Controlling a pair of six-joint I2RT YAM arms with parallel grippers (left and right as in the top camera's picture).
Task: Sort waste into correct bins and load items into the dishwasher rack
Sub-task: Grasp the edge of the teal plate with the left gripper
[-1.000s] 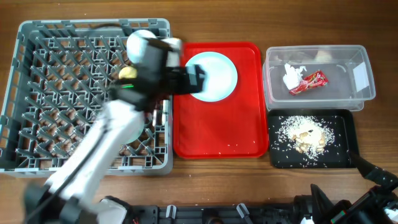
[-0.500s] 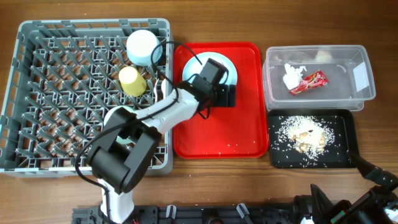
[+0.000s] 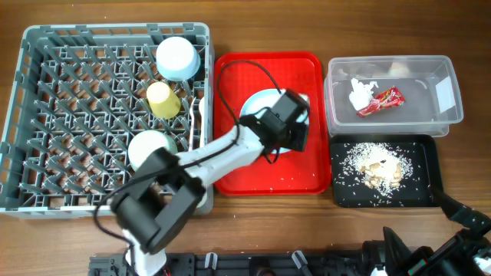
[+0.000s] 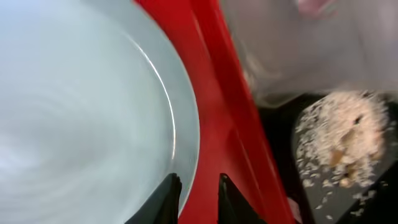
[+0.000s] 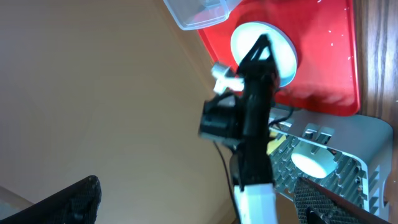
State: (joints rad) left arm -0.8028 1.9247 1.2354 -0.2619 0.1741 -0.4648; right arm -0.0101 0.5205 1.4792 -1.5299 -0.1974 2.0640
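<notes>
A: Now, left pincer (image 4: 198, 190)?
B: Clamping on the rim of the pale blue plate (image 4: 74, 112), fingertips (image 4: 169, 199) straddling it; the plate is sitting on the red tray (image 3: 291, 172), between the grey rack (image 3: 61, 115) and the clear tub (image 3: 445, 115).
A: Right pincer (image 5: 196, 186)?
B: Hanging at the surface's (image 3: 268, 222) near edge, jaws standing wide apart, gripping nothing.

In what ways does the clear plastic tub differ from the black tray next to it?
The clear tub is see-through and deep; the black tray is opaque and shallow. The clear tub holds a crumpled white napkin and a red wrapper; the black tray holds loose rice-like scraps. Both are rectangular, similar in footprint, and sit right of the red tray.
</notes>
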